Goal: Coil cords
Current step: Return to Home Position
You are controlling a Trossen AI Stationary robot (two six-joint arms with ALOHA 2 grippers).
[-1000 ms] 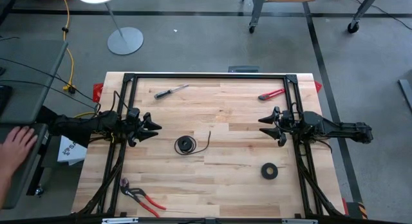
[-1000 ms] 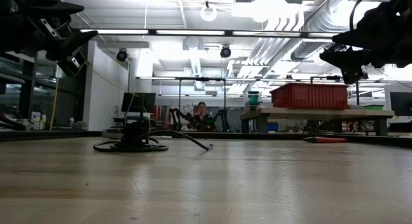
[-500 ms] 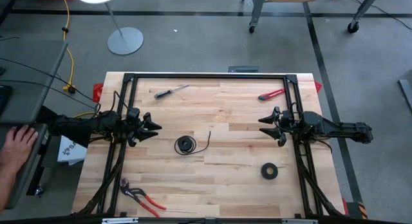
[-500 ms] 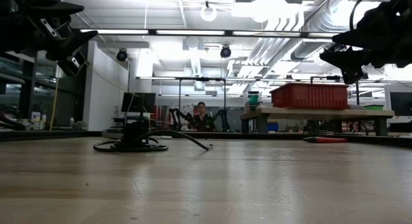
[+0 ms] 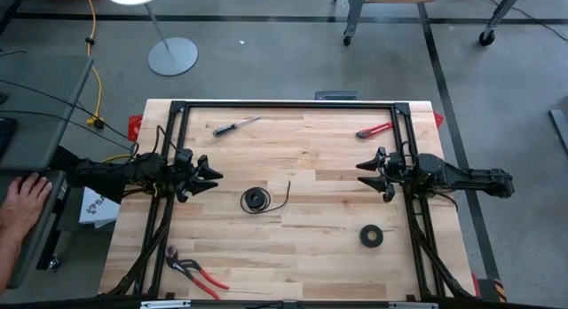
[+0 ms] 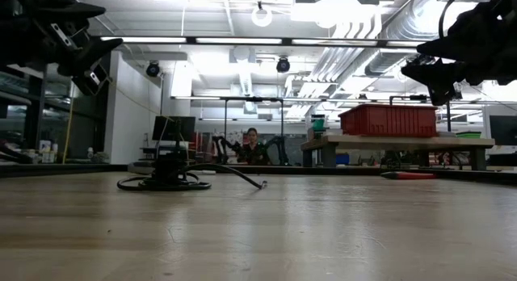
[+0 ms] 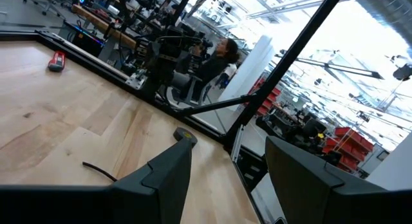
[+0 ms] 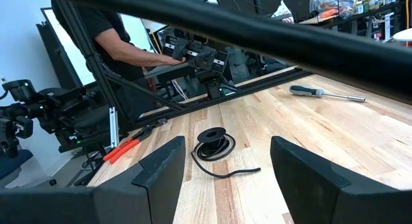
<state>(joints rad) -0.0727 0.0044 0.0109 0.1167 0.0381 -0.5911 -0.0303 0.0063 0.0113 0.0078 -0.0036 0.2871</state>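
Note:
The cord is a thin black cable lying in a small coil on the wooden table, left of centre. A stray tail curves off to its right. The low view shows the cord around an upright spool on the boards, its tail arching up, and the right wrist view shows the cord with its tail. My left gripper hovers open at the table's left side and points toward the coil, well short of it. My right gripper hovers open at the right side, facing it. Both are raised above the table.
A black tape roll lies at the near right. A screwdriver is at the far left, a red tool at the far right, and red-handled pliers at the near left. A black frame rims the table. A person's hand rests beyond the left edge.

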